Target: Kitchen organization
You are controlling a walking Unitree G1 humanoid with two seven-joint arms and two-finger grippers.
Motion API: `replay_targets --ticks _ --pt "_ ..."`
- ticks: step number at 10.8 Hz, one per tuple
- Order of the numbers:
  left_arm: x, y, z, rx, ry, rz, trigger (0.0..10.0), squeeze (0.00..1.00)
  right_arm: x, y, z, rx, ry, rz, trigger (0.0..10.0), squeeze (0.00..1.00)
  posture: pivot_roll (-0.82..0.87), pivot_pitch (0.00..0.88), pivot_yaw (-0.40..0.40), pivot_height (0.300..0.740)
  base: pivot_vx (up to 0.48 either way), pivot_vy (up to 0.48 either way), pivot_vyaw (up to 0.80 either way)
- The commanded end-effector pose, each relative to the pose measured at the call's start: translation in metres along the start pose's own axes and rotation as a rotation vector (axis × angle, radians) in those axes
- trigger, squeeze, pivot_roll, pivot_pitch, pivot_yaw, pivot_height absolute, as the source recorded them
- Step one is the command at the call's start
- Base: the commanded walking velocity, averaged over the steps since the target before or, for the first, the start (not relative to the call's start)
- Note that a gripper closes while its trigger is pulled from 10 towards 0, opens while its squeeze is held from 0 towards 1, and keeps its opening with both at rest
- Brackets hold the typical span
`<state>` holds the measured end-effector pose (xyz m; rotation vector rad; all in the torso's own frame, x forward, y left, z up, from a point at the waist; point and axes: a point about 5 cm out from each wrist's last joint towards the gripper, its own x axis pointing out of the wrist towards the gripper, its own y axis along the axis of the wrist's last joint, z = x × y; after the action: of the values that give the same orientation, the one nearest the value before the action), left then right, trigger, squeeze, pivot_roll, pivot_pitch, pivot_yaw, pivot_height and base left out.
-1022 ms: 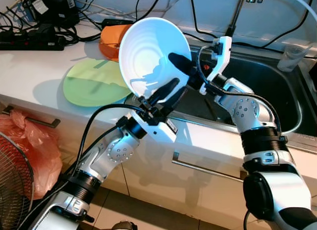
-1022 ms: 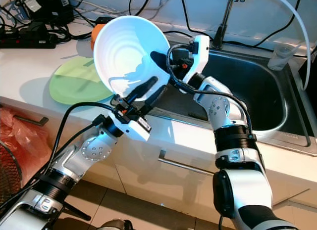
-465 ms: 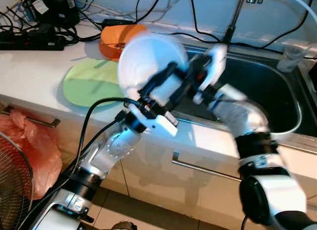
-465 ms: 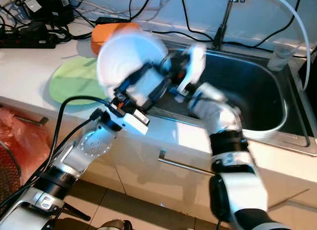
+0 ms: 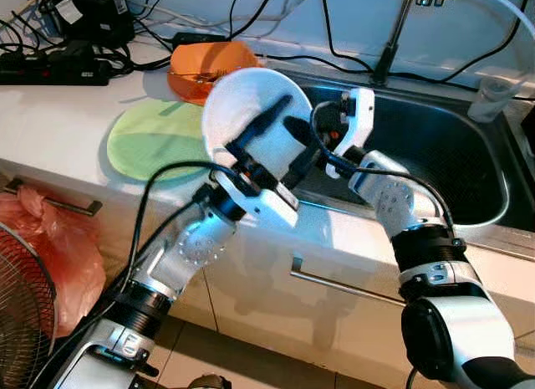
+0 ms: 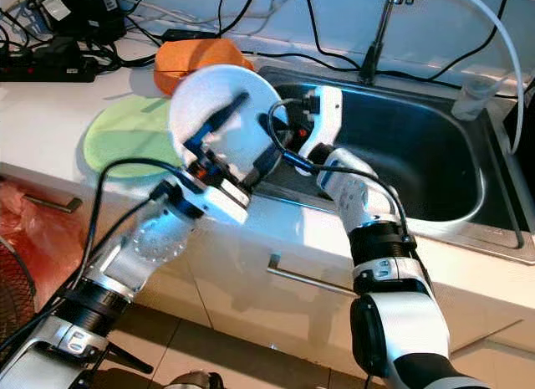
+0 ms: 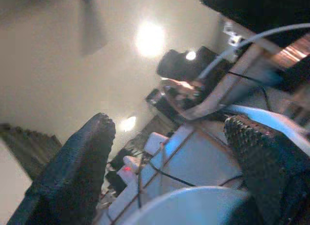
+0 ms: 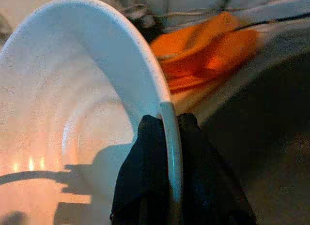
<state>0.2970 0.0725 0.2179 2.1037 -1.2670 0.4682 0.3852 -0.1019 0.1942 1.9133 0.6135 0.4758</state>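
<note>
Bowl [image 5: 251, 113], white, held on edge above the counter [image 5: 58, 121] at the sink's [image 5: 468, 146] left rim, hollow turned toward the head camera, underside facing away toward the wall. Gripped by the right gripper only. Right gripper [image 8: 167, 157] pinching the rim, one black finger [image 8: 143, 172] against the inside, the other against the outside, rim wedged tight between them as seen from the right wrist. Left gripper [image 5: 272, 142] reaching up from below the counter edge, fingers spread wide, one finger [image 5: 255, 130] lying across the bowl's hollow, the other low at the rim toward the sink; from the left wrist, two black fingers [image 7: 72, 172] well apart with the white rim curving between them. Cannot tell whether those fingers press the bowl or merely lie against it.

Just behind the bowl, orange dish [image 5: 201, 67] on the counter, near the sink's back corner. Beside it, toward the counter's front, flat green plate [image 5: 155, 142], partly hidden by the bowl. Farther left along the wall, power strip [image 5: 50, 67] amid a tangle of black cables. Faucet [image 5: 397, 29] rising behind the sink; clear cup [image 5: 493, 96] at the sink's far right rim. Below the counter, white cabinet fronts with bar handles [image 5: 351, 289]; red bag [image 5: 50, 247] and wire fan guard [image 5: 21, 305] on the floor at left.
</note>
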Motion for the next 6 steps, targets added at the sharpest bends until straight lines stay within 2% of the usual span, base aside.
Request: replay_targets --ticks 1,3,4,5,6 --pt "0.002 0.000 -0.011 -0.007 0.038 -0.017 10.0 1.00 -0.002 0.011 0.009 -0.025 -0.083 0.061 0.0 0.00 0.04 0.034 -0.015 0.740 0.000 0.000 0.00" --pt "-0.002 -0.009 -0.027 -0.020 0.118 -0.094 10.0 1.00 -0.009 0.018 0.027 -0.079 -0.242 0.114 0.0 0.00 0.05 0.038 -0.017 0.740 0.000 0.000 0.00" --pt "-0.005 -0.014 -0.031 -0.061 0.152 -0.138 10.0 1.00 -0.012 0.022 0.034 -0.109 -0.304 0.134 0.0 0.00 0.05 0.041 -0.016 0.740 0.000 0.000 0.00" --pt "-0.014 -0.025 -0.028 -0.142 0.170 -0.231 10.0 1.00 -0.018 0.025 0.044 -0.178 -0.387 0.142 0.0 0.00 0.05 0.045 -0.014 0.740 0.000 0.000 0.00" --pt "-0.019 -0.030 -0.026 -0.180 0.169 -0.283 10.0 1.00 -0.021 0.025 0.048 -0.210 -0.417 0.142 0.0 0.00 0.05 0.048 -0.012 0.740 0.000 0.000 0.00"
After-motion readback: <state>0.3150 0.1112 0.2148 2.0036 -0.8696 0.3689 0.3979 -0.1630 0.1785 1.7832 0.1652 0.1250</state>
